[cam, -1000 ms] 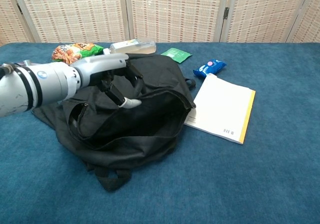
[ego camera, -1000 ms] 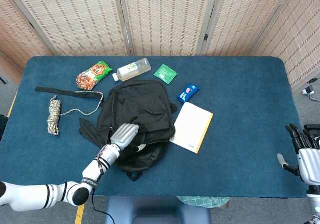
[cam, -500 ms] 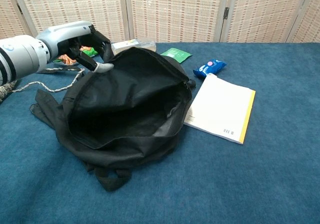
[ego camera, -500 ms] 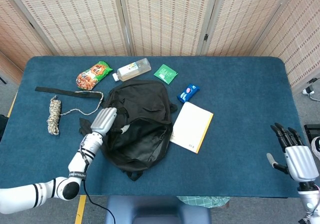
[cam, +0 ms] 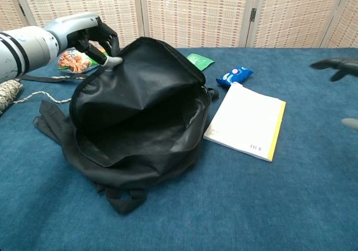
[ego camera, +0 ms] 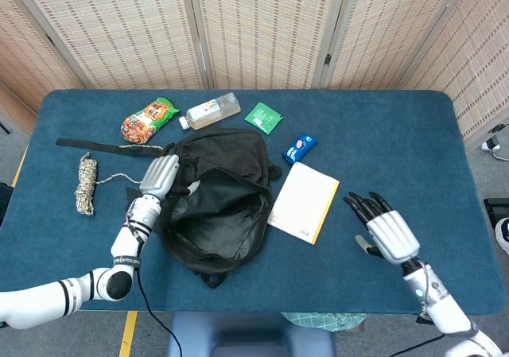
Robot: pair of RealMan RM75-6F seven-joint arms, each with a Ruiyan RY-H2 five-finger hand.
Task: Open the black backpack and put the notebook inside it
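The black backpack (ego camera: 219,198) (cam: 134,117) lies mid-table with its mouth gaping wide toward me. My left hand (ego camera: 161,178) (cam: 89,36) grips the top flap's edge and holds it lifted up and back. The notebook (ego camera: 304,202) (cam: 246,121), white with a yellow spine edge, lies flat just right of the backpack, touching its side. My right hand (ego camera: 383,230) (cam: 335,66) hovers to the right of the notebook, open with fingers spread and nothing in it.
Behind the backpack lie a snack bag (ego camera: 147,120), a clear bottle (ego camera: 210,110), a green packet (ego camera: 263,118) and a blue packet (ego camera: 300,146). A coiled rope (ego camera: 85,184) and a black strap (ego camera: 95,143) lie at the left.
My left hand has pulled the flap up and back, opening the backpack wider. My right hand has moved in from the table's right edge toward the notebook.
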